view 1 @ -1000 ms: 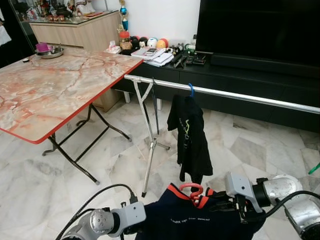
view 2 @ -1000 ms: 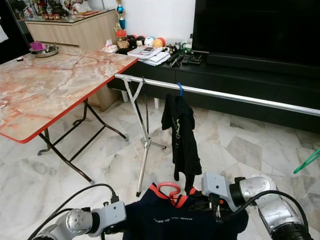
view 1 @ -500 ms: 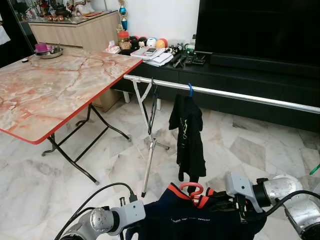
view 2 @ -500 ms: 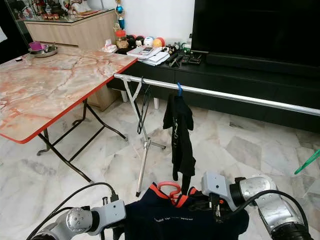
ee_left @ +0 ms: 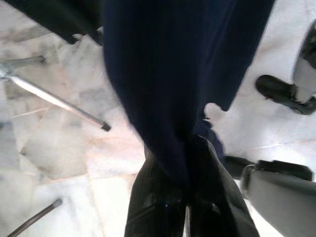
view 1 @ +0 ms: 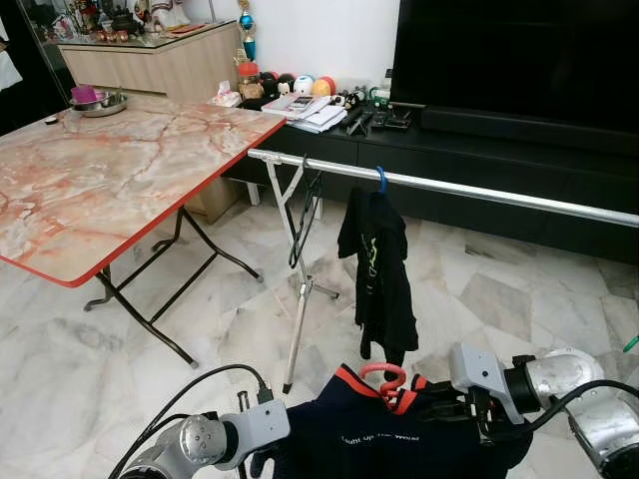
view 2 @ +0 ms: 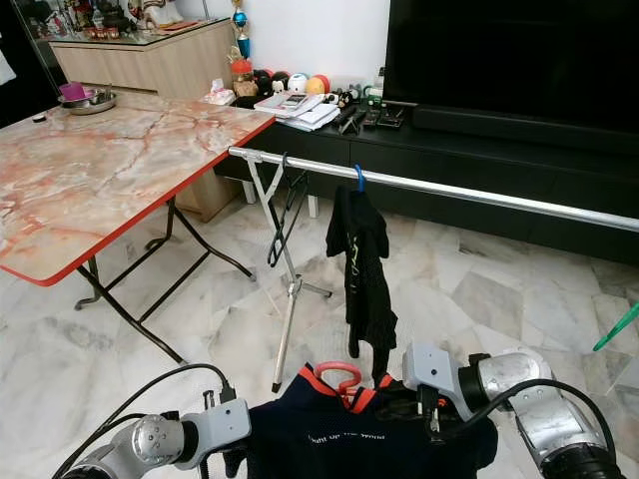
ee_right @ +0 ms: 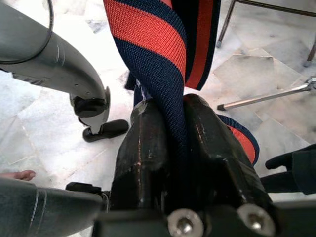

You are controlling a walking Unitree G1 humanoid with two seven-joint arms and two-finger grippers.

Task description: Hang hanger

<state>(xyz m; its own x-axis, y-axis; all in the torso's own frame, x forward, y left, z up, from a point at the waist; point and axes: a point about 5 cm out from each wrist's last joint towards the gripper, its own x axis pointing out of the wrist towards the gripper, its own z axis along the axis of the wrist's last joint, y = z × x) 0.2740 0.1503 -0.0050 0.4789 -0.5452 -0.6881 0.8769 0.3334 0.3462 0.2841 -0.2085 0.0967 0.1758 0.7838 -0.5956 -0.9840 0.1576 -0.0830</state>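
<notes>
I hold a navy shirt (view 1: 399, 444) with a red-striped collar, low in front of me, on a red hanger whose hook (view 1: 382, 375) sticks up from the collar. My left gripper (ee_left: 183, 165) is shut on the shirt's dark cloth. My right gripper (ee_right: 174, 116) is shut on the striped collar band. Ahead, higher up, runs the silver rail (view 1: 479, 192). A black garment (view 1: 384, 274) hangs from it on a blue hook (view 1: 381, 179). An empty black hanger (view 1: 305, 215) dangles near the rail's left end.
The rail's stand (view 1: 298, 299) stands on the marble floor just ahead on the left. A marble-top folding table (view 1: 120, 170) is at the left. A black TV console (view 1: 499, 150) with clutter lies behind the rail. A green hanger tip (view 1: 630, 342) shows at the right edge.
The empty black hanger near the rail's left end has swung outward, and the black garment sways a little. Both grippers and the navy shirt stay about where they were.
</notes>
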